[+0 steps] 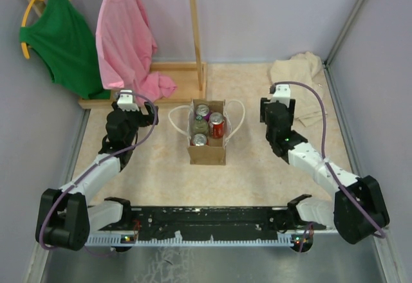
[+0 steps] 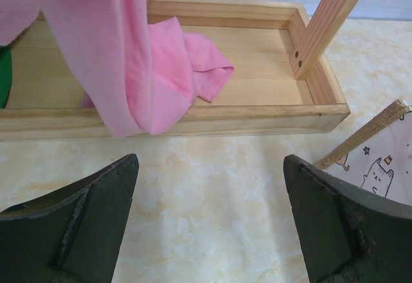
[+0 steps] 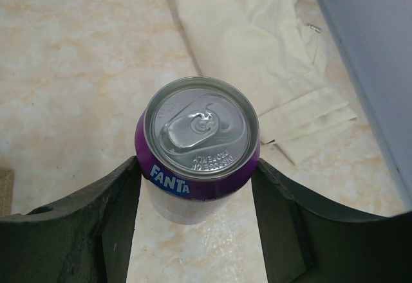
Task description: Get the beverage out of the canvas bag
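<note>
The tan-brown canvas bag (image 1: 207, 149) stands upright at the table's middle with its white rope handles spread to both sides. Several cans stand in it, one of them red (image 1: 217, 126). My right gripper (image 3: 195, 167) is right of the bag (image 1: 278, 110) and is shut on a purple Fanta can (image 3: 201, 143), which it holds upright by the sides well above the table. My left gripper (image 2: 209, 167) (image 1: 132, 109) is open and empty, left of the bag, well above the table. A corner of the bag (image 2: 370, 132) shows at the right edge of the left wrist view.
A wooden rack base (image 1: 174, 77) with an upright post lies behind the bag, just ahead of my left gripper (image 2: 193, 119). A pink shirt (image 1: 129, 38) and a green garment (image 1: 61, 38) hang over it. A pale beige cloth (image 3: 257, 58) lies at the back right by the wall.
</note>
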`<action>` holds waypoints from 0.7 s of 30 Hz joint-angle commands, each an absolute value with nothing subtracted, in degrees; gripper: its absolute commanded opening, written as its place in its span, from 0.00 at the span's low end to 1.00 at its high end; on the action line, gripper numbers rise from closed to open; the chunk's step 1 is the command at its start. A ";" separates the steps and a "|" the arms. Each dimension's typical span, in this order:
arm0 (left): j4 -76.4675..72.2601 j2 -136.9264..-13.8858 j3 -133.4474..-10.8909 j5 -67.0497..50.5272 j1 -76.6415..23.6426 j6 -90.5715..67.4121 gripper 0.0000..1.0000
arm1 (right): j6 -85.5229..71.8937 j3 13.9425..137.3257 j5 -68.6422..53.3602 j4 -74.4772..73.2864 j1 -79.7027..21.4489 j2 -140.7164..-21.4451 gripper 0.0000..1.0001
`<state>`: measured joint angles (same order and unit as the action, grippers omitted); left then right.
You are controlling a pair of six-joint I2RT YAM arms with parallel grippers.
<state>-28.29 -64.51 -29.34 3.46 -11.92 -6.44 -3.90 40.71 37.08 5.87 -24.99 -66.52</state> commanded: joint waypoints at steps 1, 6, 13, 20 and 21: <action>-30.12 -65.00 -29.87 2.91 -12.30 -6.50 1.00 | -2.95 37.91 36.58 30.76 -24.33 -67.05 0.00; -30.19 -65.87 -29.97 2.56 -12.30 -6.60 1.00 | -2.42 36.80 34.24 35.73 -23.42 -72.00 0.00; -30.29 -66.14 -30.22 2.94 -12.30 -6.17 1.00 | -3.03 40.44 31.21 37.97 -21.30 -81.31 0.00; -30.21 -66.70 -30.67 3.08 -12.30 -5.65 1.00 | -2.81 43.92 28.60 38.70 -19.44 -87.70 0.00; -30.23 -66.79 -30.68 3.03 -12.30 -5.63 1.00 | -2.63 44.35 28.49 38.69 -19.40 -88.32 0.00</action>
<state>-28.49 -66.28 -29.34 3.40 -11.92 -6.22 -2.74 38.94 28.84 28.16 -19.99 -88.07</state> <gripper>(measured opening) 0.998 0.628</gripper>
